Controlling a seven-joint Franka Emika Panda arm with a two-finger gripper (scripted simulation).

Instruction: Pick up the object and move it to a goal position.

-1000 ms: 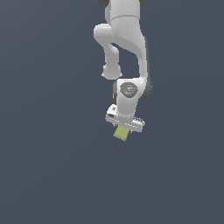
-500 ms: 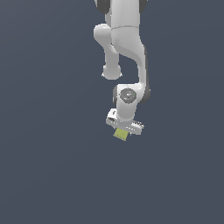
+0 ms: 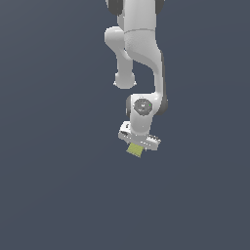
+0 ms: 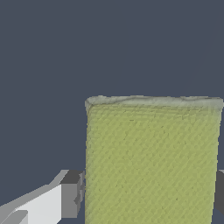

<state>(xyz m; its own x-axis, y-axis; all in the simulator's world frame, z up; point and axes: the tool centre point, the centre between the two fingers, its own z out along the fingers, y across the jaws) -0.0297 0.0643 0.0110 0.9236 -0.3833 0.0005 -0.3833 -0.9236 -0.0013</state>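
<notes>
The floor (image 3: 53, 185) is plain dark grey-blue and fills everything behind the robot. Nothing on it marks an edge or a corner.

The white robot arm (image 3: 141, 53) comes down from the top of the exterior view. It bends near the middle and ends in a round wrist.

Under the wrist sits the white claw (image 3: 137, 145). It tilts a little, with its lower end toward the exterior view's right.

The yellow-green block (image 3: 135, 150) hangs from the claw, and only its lower part pokes out under the claw. It is narrower than the claw.

In the wrist view the block (image 4: 151, 162) looks big and flat, with a rough top edge. A dark finger pad (image 4: 72, 194) touches one side of it, and another pad touches the other side. The claw is squeezing the block between them.
</notes>
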